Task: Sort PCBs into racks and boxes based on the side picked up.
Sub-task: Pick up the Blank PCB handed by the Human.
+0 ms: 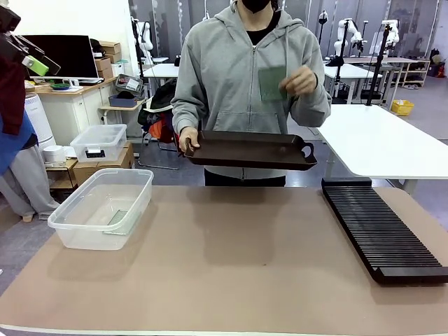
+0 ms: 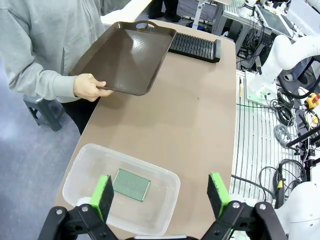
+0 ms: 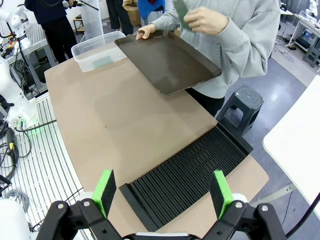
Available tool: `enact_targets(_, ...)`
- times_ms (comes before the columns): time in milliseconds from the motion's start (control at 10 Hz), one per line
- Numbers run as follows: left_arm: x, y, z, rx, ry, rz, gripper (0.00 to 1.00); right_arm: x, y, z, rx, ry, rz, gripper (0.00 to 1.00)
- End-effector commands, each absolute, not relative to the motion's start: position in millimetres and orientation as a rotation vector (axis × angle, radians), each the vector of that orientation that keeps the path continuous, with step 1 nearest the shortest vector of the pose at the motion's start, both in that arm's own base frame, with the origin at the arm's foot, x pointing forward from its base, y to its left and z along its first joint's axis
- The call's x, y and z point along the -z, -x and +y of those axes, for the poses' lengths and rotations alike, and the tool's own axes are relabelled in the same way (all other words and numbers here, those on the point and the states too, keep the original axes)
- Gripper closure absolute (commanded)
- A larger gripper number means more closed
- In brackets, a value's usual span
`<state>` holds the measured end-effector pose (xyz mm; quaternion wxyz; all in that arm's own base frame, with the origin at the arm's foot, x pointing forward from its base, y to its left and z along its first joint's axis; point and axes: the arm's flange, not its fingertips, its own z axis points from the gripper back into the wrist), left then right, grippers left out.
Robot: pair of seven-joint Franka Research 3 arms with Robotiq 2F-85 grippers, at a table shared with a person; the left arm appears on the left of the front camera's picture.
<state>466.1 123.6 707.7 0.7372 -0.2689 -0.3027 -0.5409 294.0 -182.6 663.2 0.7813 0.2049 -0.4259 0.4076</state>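
Note:
A person across the table holds a green PCB (image 1: 272, 82) up at chest height in one hand (image 1: 299, 80); the same PCB (image 3: 181, 12) shows at the top of the right wrist view. Another green PCB (image 2: 131, 184) lies flat inside the clear box (image 1: 77, 222) at the table's left. The long black slotted rack (image 1: 381, 231) lies along the table's right side. My left gripper (image 2: 160, 192) hangs open above the box (image 2: 172, 195). Over the near end of the rack (image 3: 190, 175), my right gripper (image 3: 163, 190) is open too.
The person's other hand (image 1: 187, 138) holds a dark brown tray (image 1: 248, 149) over the table's far edge. A smaller clear lidded tub (image 1: 98, 142) sits on a crate beyond the table's left. A white table (image 1: 385, 140) stands at the far right.

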Motion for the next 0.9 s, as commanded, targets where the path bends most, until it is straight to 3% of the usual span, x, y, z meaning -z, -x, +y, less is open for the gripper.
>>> enact_targets(0, -707.9, -464.4, 123.8, 1.189, 0.593, -0.666, 0.0, -662.0, -293.6, -182.5, -0.883, -0.443, -0.921, 0.0)
enact_targets(800, -707.9, -464.4, 123.8, 1.189, 0.593, -0.666, 0.0, -662.0, -293.6, -182.5, -0.883, -0.443, -0.921, 0.0)
